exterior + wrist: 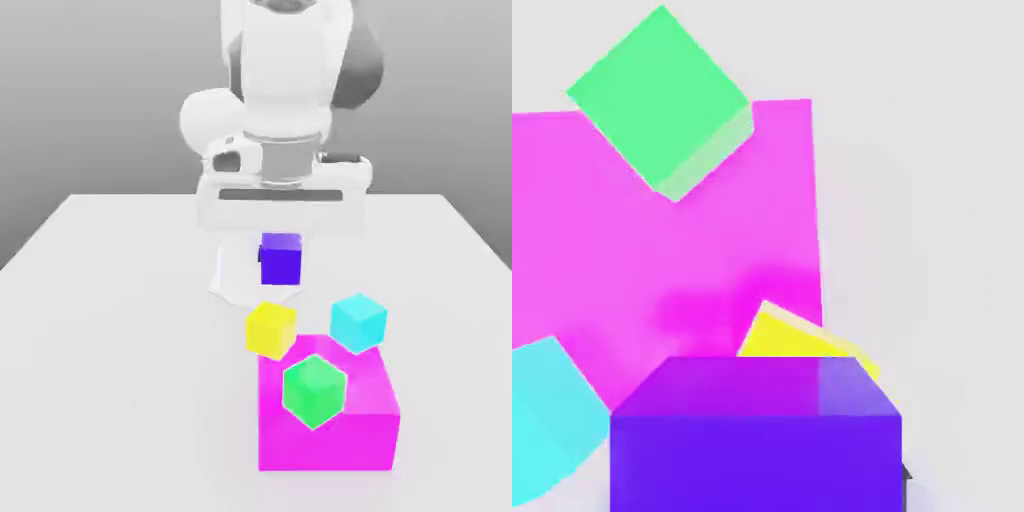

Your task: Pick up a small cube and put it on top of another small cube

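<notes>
The purple cube was clamped between the closed fingers of the gripper, lifted off the table. Below the fingers sat one yellow cube, one cyan cube, one green cube and one magenta block. Off-centre release over a tilted cube would probably cause toppling.

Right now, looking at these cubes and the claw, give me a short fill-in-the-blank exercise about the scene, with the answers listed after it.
1. The claw is shut on the small ____ cube, held above the white table.
2. The green cube sits on top of the large ____ block.
3. In the exterior view, the small cube between the purple cube and the magenta block is ____.
4. The cube beside the magenta block's far corner, toward the exterior view's right, is ____.

Answers: purple; magenta; yellow; cyan
</notes>
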Available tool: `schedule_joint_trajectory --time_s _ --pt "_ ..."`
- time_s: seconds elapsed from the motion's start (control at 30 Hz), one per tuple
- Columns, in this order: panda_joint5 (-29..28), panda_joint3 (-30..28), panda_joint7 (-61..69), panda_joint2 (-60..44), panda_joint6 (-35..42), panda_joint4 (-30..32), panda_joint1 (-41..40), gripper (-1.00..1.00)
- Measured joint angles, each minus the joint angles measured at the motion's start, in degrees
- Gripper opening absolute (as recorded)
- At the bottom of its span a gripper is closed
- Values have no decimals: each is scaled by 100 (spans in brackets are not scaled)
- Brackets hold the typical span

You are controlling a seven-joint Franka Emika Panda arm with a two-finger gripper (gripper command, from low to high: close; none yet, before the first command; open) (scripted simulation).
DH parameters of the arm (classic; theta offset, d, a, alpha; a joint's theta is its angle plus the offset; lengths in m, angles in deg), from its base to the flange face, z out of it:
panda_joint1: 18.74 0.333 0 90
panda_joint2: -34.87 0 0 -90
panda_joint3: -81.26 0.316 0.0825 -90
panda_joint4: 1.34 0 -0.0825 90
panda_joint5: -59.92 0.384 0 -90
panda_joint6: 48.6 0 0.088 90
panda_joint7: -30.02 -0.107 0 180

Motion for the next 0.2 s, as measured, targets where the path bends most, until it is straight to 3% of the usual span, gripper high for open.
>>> schedule_joint_trajectory --time_s 0.1,0.13,0.2 --pt "5 20 -15 -505 -709 206 -20 -100" --pt "7 28 -14 -612 -859 248 -26 100" --pt "7 28 -14 -612 -859 248 -26 100"
